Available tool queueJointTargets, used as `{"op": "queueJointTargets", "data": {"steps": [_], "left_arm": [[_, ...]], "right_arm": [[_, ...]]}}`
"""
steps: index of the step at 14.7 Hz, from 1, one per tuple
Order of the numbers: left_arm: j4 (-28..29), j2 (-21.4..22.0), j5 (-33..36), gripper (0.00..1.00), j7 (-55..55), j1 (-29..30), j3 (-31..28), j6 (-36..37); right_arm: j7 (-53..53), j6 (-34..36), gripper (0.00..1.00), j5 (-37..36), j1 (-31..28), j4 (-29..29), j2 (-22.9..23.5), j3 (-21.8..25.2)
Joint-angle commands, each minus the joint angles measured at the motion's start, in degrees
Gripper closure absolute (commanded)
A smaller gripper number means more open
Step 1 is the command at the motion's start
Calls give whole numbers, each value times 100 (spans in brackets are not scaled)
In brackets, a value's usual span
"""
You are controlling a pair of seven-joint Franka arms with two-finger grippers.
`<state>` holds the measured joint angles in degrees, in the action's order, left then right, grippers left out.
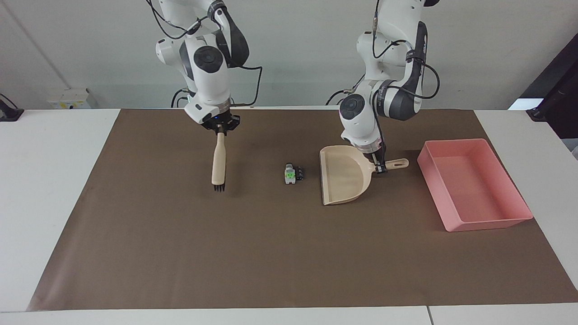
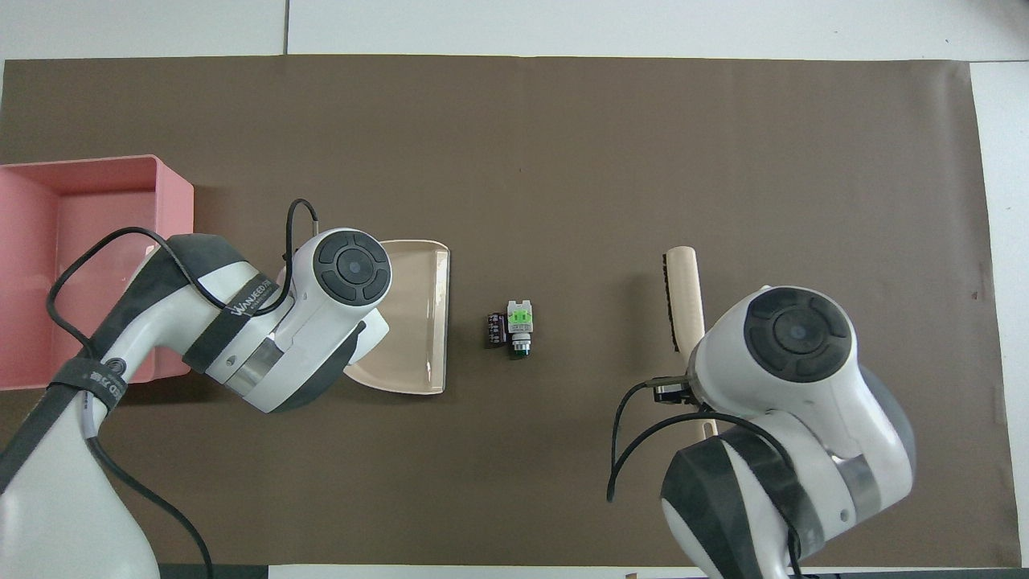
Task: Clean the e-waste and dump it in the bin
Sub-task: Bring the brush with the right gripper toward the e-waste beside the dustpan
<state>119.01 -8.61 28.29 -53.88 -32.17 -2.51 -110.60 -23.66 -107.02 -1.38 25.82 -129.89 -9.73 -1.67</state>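
Here, clamped grippers hold brush (image 1: 219, 163) and dustpan (image 1: 343, 179) over brown mat (image 1: 253, 253).

Matt brown mat (image 1: 271, 253) fills the middle of the frame, flat and paper-like, no shine at all. The white table (image 1: 45, 180) at the edges looks smooth. At right, the bin (image 1: 478, 189) shows smooth pink plastic with a soft sheen. Centre-right, the dustpan (image 1: 343, 180) is beige plastic, smooth and slightly glossy. Centre-left, the brush (image 1: 219, 162) has a matching beige handle and black bristles. The arms' white shells look like glossy plastic.
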Motion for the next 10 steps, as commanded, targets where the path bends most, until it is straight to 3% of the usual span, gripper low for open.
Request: {"op": "queueJointTargets", "data": {"steps": [1,6,10], "left_arm": [[61,-44,89,100,342,-246,-57,21],[131,-44,89,100,396,-413,-57,-14],[201,-27,89,100,440,-404,-57,-102]], "right_arm": [[-252,-230,100,15,466,-37,234,36],[-735,-933,100,445,1038,-28,647,27],[-1332,-1417,100,463,1276,260,1313,9]]}}
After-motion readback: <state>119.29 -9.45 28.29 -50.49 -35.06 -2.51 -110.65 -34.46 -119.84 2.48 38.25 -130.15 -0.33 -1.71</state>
